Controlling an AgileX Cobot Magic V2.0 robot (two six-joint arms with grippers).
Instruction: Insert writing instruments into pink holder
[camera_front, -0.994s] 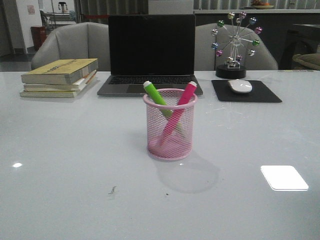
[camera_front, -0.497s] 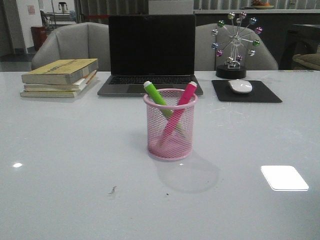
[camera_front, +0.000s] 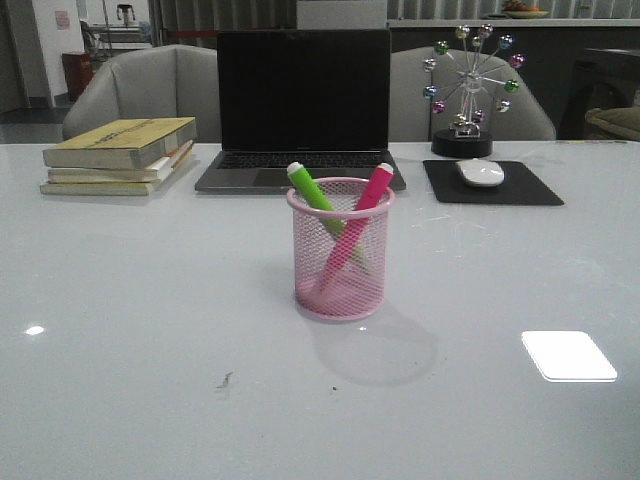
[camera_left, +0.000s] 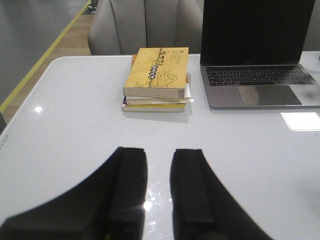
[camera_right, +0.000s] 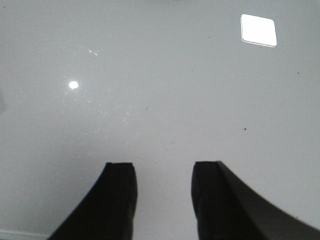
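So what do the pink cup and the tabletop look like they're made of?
The cup looks like painted metal wire mesh: you can see the markers through its fine grid, and it has a solid rim and base. The tabletop looks like glossy glass or lacquer, pale grey, mirroring ceiling lights and the cup; which one is unclear.

right claw (camera_right: 164, 197) parted, empty, over bare table (camera_right: 165, 90)

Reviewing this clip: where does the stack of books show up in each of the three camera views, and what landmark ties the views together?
Front view: the stack of books lies at the far left of the table, left of the laptop.
Left wrist view: the stack sits mid-frame beyond the left gripper, beside the laptop.
Right wrist view: not in it; only bare table past the right gripper.
Shared landmark: the laptop, in the front and left wrist views.
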